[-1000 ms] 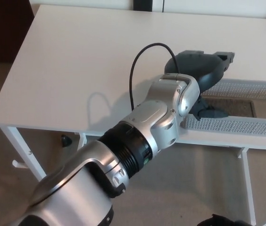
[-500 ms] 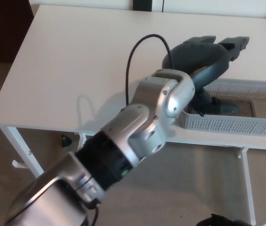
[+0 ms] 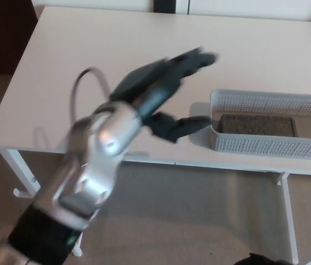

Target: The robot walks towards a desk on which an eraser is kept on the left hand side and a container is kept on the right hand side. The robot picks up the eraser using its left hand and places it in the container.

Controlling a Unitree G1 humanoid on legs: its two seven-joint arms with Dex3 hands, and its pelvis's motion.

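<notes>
Head view shows my left hand pulled back left of the container, fingers spread, holding nothing. I see the eraser lying inside, so I judge placement done.

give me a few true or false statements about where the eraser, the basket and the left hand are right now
1. The eraser lies inside the basket. True.
2. The left hand holds the eraser. False: the hand is open and empty, its fingers apart.
3. The left hand is left of the basket, not over it. True.
4. The basket stands on the floor. False: it stands on the white desk, near the front edge.
5. The right hand is reaching into the basket. False: only a bit of the right hand is in view, away from the basket.
</notes>
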